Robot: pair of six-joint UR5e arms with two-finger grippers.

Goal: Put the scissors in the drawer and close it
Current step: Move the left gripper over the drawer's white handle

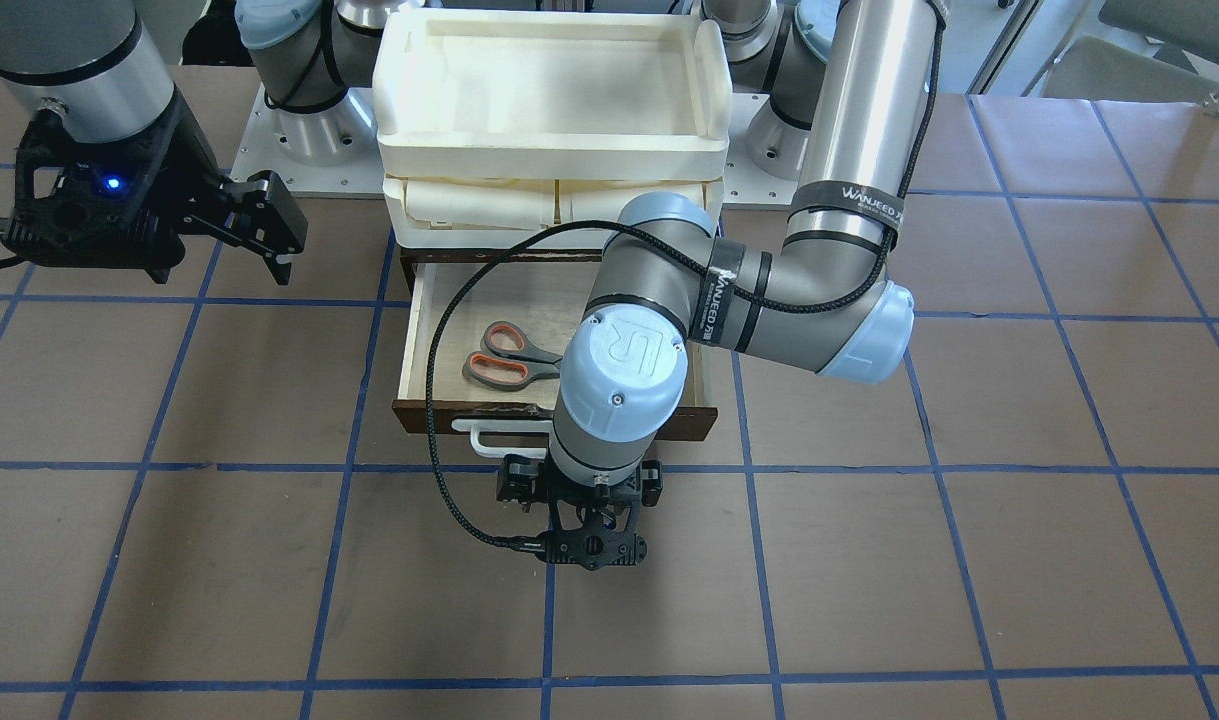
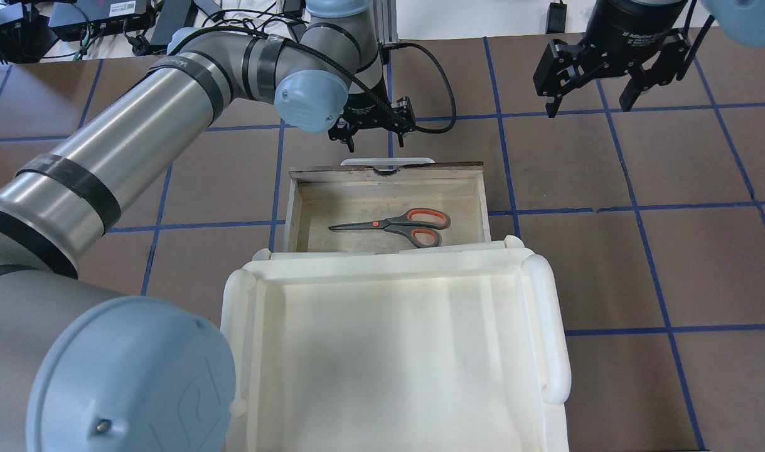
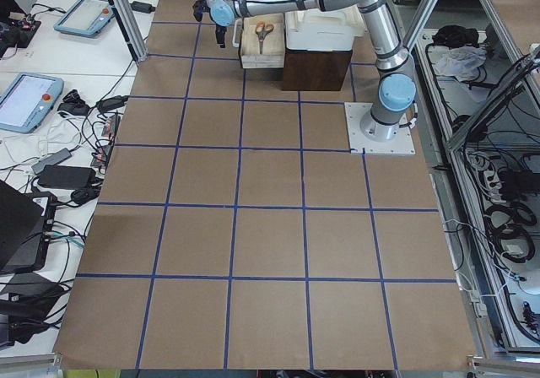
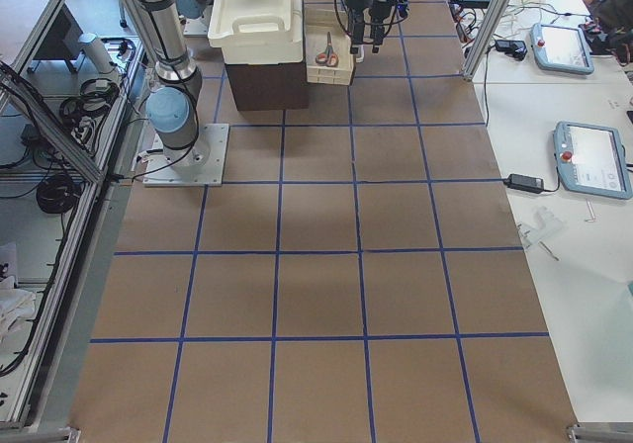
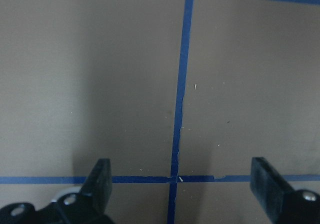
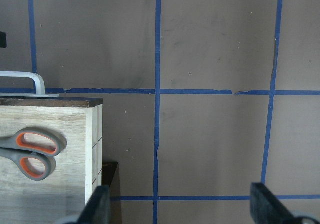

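You have the scissors (image 2: 395,225) lying flat on the pale floor of the drawer (image 2: 445,167), blades together and pointing toward the robot's left, grey loops toward its right. The drawer stands open, pulled out from under the stacked cream trays (image 2: 545,326), with its dark front and white bar handle (image 2: 388,161) on the side away from the robot. Your left end effector (image 5: 182,181) hangs over the desk (image 2: 608,263) just beyond that handle and is aimed downward. Its fingers are released and spread wide, with nothing between them. Its wrist view shows only brown desk surface and a crossing of blue tape lines under the gap. From the overhead view you cannot tell whether a fingertip touches the handle; it looks close to it but apart. Your right end effector (image 2: 588,100) hovers above the desk off to the robot's right of the drawer, also released, fingers apart and empty. In its wrist view you see the drawer's front corner, one end of the handle and the scissors' orange-lined loops at the left edge.
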